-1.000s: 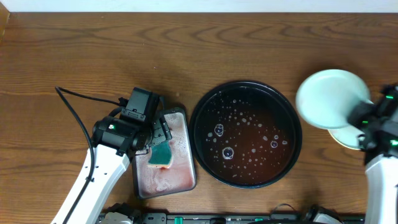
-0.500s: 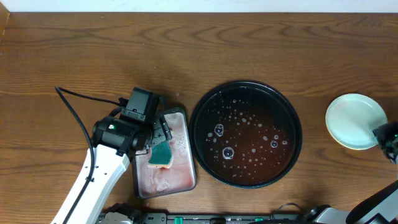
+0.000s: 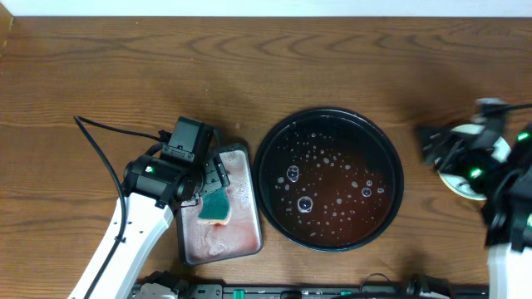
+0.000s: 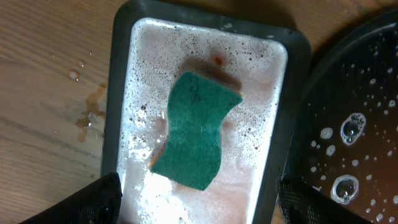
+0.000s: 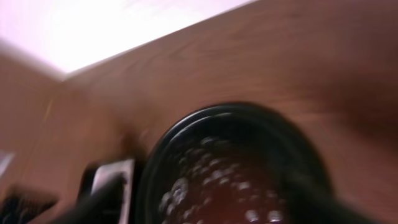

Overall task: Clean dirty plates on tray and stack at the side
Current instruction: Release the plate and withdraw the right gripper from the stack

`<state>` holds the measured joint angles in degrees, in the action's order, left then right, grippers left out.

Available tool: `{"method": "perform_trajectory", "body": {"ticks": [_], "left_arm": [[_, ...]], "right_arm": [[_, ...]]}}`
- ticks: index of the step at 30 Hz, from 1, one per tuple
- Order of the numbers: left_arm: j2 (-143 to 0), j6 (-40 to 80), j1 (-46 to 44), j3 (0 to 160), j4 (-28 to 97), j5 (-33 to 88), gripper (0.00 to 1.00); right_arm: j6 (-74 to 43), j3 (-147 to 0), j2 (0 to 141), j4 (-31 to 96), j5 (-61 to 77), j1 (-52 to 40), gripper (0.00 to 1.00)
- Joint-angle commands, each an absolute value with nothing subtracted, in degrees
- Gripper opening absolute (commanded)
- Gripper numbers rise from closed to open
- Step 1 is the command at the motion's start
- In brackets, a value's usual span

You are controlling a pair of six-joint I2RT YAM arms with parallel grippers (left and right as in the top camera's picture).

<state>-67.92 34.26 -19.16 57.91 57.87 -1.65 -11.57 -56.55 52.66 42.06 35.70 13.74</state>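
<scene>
The black round tray (image 3: pixel 274 137) holds brownish soapy water with bubbles and no plates. The plates (image 3: pixel 464 188) lie stacked on the table to its right, mostly hidden under my right arm. My right gripper (image 3: pixel 432 148) hovers blurred over their left edge, pointing at the tray, jaws apart and empty. In the right wrist view the tray (image 5: pixel 186 134) fills the lower half, with the right gripper (image 5: pixel 205 208) open in front of it. My left gripper (image 4: pixel 199 205) is open above a green sponge (image 4: pixel 196 130).
The sponge (image 3: pixel 218 205) lies in a small rectangular dark-rimmed tray (image 3: pixel 249 241) full of pinkish foam, just left of the black tray (image 4: pixel 314 106). A black cable (image 3: pixel 100 137) runs from the left arm across the table. Water drops (image 4: pixel 87 115) mark the wood beside the small tray.
The right gripper laid the pale plate down flat at the right, let go and opened. Its arm then swung back over the plates toward the tray. The left arm stayed still.
</scene>
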Motion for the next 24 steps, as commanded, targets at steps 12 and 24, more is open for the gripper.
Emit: {"method": "perform_trajectory", "body": {"ticks": [12, 24], "left_arm": [[-67.8, 33.9, -18.9, 58.5, 58.0, -1.9, 0.81], [-67.8, 33.9, -18.9, 58.5, 58.0, -1.9, 0.81]], "right_arm": [[-10.6, -56.9, 42.1, 46.2, 36.0, -4.6, 0.99], [-1.8, -46.6, 32.0, 37.0, 22.7, -5.0, 0.99]]}}
